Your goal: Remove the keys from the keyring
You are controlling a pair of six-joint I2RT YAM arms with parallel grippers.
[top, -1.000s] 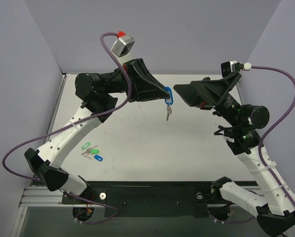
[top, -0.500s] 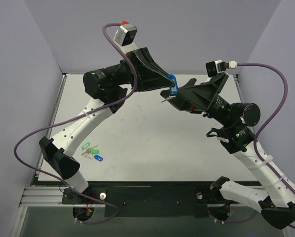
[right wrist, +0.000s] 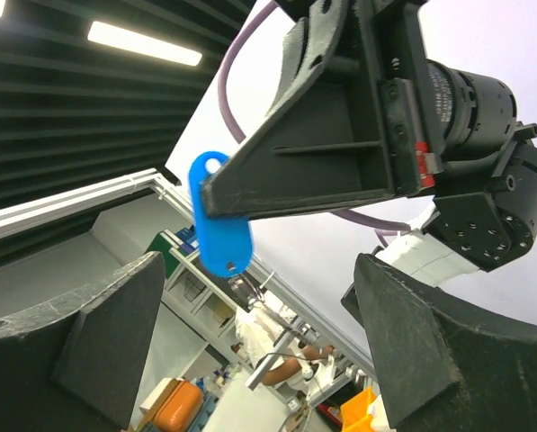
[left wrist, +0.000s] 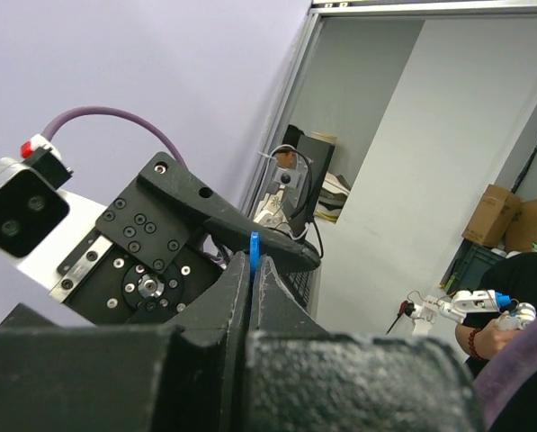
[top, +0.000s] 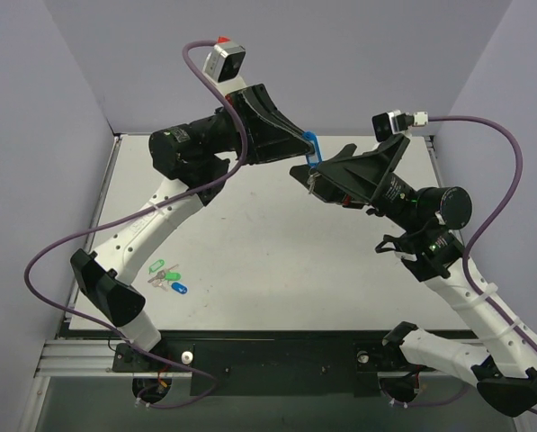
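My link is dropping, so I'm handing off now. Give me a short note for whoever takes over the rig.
Left gripper: shut on the keyring, pinching its blue tag, held in the air above the table.
Right gripper: open, facing the tag, gripping nothing.
Key: hangs from the ring below the tag.
Done: keyring lifted and presented.
Left to do: grip the key and work it off the ring.
Spare tags, green and blue, lie on the table's near left.
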